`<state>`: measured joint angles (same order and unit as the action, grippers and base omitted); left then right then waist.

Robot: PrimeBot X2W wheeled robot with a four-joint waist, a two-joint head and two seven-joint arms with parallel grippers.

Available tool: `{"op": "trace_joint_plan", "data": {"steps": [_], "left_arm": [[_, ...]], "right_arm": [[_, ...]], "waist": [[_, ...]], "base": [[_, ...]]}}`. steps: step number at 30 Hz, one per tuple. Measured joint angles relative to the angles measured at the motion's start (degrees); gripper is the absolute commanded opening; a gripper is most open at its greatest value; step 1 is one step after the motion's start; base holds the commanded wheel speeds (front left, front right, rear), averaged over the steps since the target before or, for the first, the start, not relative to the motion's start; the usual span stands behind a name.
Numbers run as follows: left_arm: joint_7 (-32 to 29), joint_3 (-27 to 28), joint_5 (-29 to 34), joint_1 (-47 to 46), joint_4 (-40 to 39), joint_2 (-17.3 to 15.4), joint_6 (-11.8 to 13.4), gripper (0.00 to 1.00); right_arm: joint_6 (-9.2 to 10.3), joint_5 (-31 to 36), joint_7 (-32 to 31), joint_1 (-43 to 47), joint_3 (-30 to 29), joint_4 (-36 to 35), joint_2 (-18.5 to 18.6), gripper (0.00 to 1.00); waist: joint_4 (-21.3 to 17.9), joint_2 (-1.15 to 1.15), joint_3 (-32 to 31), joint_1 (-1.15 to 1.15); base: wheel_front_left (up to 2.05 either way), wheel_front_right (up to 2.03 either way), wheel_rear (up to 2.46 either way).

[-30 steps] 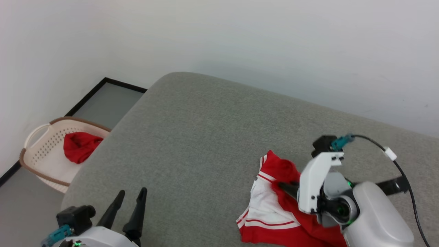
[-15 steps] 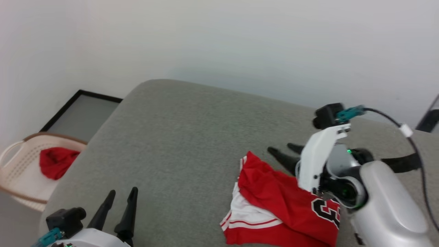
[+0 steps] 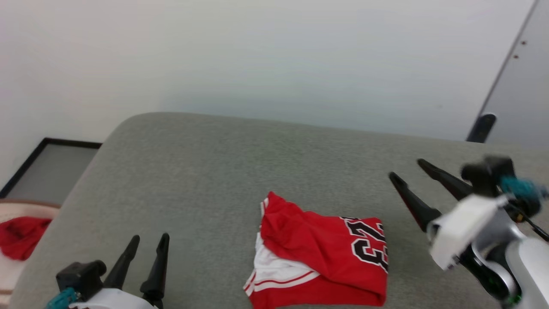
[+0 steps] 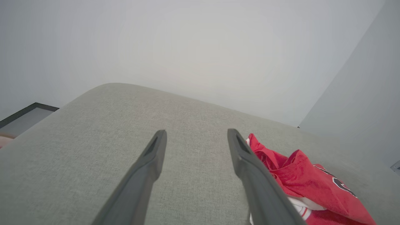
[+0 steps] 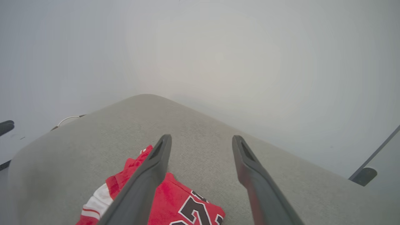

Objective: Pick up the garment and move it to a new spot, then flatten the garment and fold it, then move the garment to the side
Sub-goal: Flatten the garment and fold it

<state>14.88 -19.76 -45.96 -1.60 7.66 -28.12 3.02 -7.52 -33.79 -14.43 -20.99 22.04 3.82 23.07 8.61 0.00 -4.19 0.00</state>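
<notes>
The garment [image 3: 319, 257], a red jersey with white trim and black white-edged numerals, lies crumpled in a heap on the grey cushioned surface [image 3: 223, 171]. It also appears in the left wrist view as the garment [image 4: 300, 181] and in the right wrist view as the garment [image 5: 175, 200]. My right gripper [image 3: 407, 169] is open, lifted clear to the right of the garment, with nothing between its fingers. My left gripper [image 3: 149, 238] is open at the lower left, well apart from the garment.
A pale basket [image 3: 17, 210] holding a plain red cloth bundle [image 3: 19, 236] sits off the surface's left edge on the floor. A white wall runs behind. A grey door panel [image 3: 519, 86] with a dark foot stands at far right.
My right gripper opened, let go of the garment and drew back to the right. The garment dropped into a heap. The head camera panned right, shifting the whole scene leftward.
</notes>
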Motion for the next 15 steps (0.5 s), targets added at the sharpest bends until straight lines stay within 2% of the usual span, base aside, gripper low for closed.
{"op": "trace_joint_plan", "data": {"steps": [2,8,11,15], "left_arm": [[0.0,0.0,0.9,0.3,0.0,0.1,0.0,1.0],[0.1,0.5,2.6,1.1,0.4,0.7,-0.5,1.0],[0.2,1.0,3.5,1.7,0.5,1.0,-0.6,1.0],[0.3,2.4,4.9,2.3,0.3,1.6,-1.0,1.0]], "right_arm": [[0.0,2.4,5.8,1.8,0.3,0.0,1.9,1.0],[-0.01,7.5,20.2,9.2,-4.1,2.2,1.9,1.0],[0.0,9.8,24.5,13.3,-7.9,3.6,0.5,1.0],[-0.01,12.3,26.8,17.8,-11.6,4.3,-2.6,1.0]], "waist": [[-1.1,0.0,0.0,0.0],[-4.0,0.0,-0.4,0.0],[-5.1,0.0,-0.5,0.0],[-6.0,0.0,-0.7,0.0]], "base": [[0.0,0.0,0.0],[0.0,0.0,0.0],[0.0,0.0,0.0],[0.0,0.0,0.0]]}}
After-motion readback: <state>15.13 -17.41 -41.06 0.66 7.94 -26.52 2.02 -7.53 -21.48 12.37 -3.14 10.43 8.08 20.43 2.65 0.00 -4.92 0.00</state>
